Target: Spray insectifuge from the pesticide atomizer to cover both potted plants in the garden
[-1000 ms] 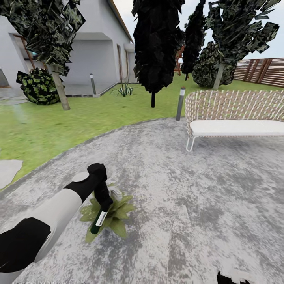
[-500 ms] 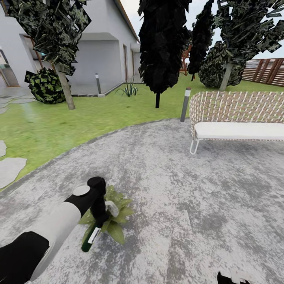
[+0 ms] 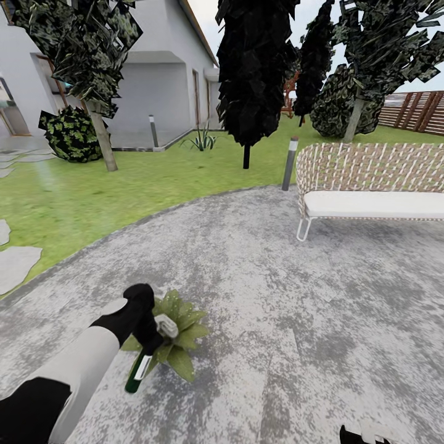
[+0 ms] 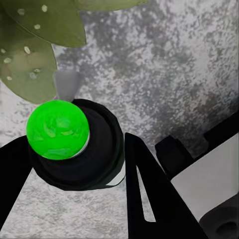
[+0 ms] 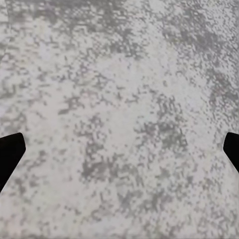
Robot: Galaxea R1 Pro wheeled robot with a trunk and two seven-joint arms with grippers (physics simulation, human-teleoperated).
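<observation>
Black pesticide atomizer (image 4: pixel 74 149) with bright green tip; white-speckled green leaves (image 4: pixel 30 55); mottled grey patio (image 3: pixel 277 296).

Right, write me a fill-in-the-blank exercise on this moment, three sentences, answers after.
1. The pesticide atomizer is held by the robot's ____ gripper.
2. The potted plant beside the atomizer stands on the grey paved ____, not on the lawn.
3. In the left wrist view, the round cap at the atomizer's end is coloured ____.

Missing words: left; patio; green
</observation>
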